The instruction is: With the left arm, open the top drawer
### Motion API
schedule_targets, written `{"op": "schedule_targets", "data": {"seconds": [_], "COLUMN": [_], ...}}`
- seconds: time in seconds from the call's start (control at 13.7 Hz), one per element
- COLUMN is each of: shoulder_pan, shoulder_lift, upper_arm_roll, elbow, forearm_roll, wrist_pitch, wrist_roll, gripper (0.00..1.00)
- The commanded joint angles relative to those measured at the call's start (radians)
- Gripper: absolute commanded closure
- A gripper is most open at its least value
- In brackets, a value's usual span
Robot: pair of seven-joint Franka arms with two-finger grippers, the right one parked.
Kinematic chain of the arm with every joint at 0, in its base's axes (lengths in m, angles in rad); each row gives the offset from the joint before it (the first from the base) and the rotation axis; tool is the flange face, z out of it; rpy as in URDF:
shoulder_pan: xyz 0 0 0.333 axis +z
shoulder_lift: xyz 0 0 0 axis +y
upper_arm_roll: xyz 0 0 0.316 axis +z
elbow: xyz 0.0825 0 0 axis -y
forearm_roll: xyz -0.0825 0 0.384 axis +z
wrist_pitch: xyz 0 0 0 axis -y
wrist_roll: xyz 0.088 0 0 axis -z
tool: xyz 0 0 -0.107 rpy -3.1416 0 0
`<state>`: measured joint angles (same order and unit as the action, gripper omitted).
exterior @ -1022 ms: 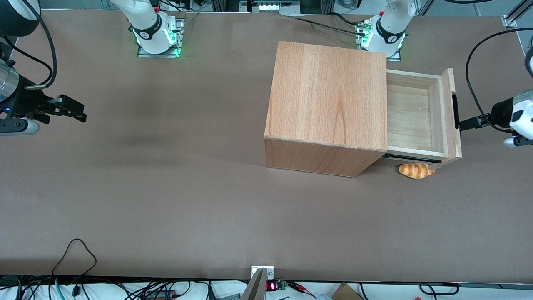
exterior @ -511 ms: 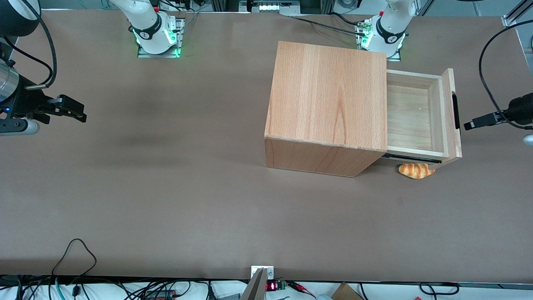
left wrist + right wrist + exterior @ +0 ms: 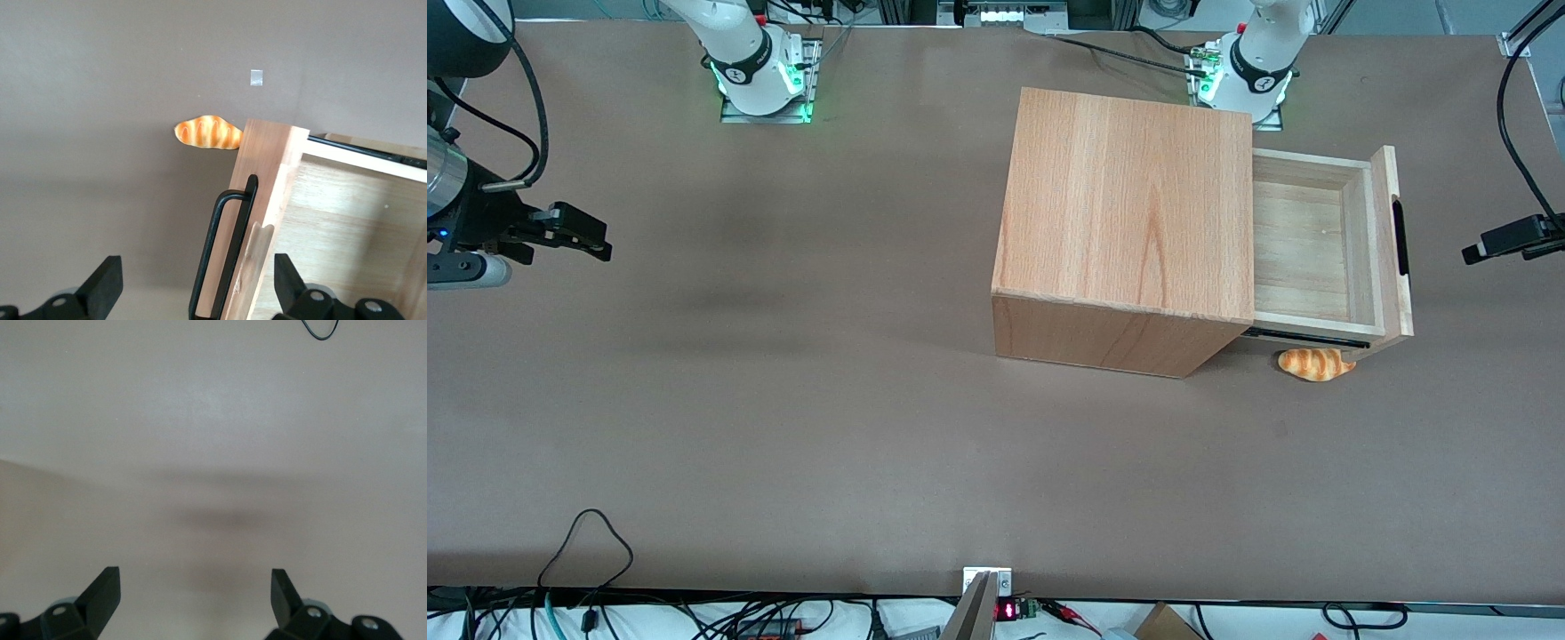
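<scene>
The top drawer [image 3: 1307, 240] stands pulled out of the beech cabinet [image 3: 1129, 213], its pale plywood inside showing and nothing in it. Its slim black bar handle [image 3: 1401, 238] runs along the front panel [image 3: 1392, 240]. The left arm's gripper [image 3: 1476, 252] hovers in front of the drawer, a short gap away from the handle, at the working arm's edge of the table. In the left wrist view the gripper [image 3: 195, 270] is open. Its black fingers [image 3: 107, 283] are spread wide, and the handle [image 3: 223, 253] and front panel [image 3: 267, 200] lie ahead, untouched.
A toy bread loaf [image 3: 1314, 363] lies on the brown table just under the drawer's corner nearest the front camera; the wrist view shows the bread loaf [image 3: 208, 132] beside the panel. A small grey tape square [image 3: 256, 78] is stuck on the table.
The gripper has let go of the handle and drawn back from the drawer front toward the working arm's end of the table. The drawer has stayed pulled out.
</scene>
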<state>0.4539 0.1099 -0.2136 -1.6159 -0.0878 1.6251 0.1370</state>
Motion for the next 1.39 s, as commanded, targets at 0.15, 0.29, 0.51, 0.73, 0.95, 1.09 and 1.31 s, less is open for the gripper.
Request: {"op": "schedule_targets", "data": {"seconds": [0.15, 0.29, 0.51, 0.73, 0.95, 1.09, 1.31], "shoulder_pan": [-0.058, -0.205, -0.357, -0.4, -0.431, -0.426, -0.422], "shoulder_lift": [-0.007, -0.028, -0.056, -0.085, -0.102, -0.105, -0.102], "upper_arm_roll": [-0.014, 0.101, 0.218, 0.227, 0.246, 0.238, 0.24], "elbow": [0.07, 0.071, 0.083, 0.09, 0.09, 0.094, 0.151], "forearm_roll": [0.046, 0.055, 0.071, 0.099, 0.097, 0.1, 0.1], "wrist_pitch": [-0.054, -0.068, -0.067, -0.068, -0.077, -0.08, -0.08], "wrist_roll": [-0.014, -0.03, -0.034, -0.037, -0.034, -0.02, -0.023], "gripper": [0.0, 0.0, 0.0, 0.0, 0.0, 0.0, 0.0]}}
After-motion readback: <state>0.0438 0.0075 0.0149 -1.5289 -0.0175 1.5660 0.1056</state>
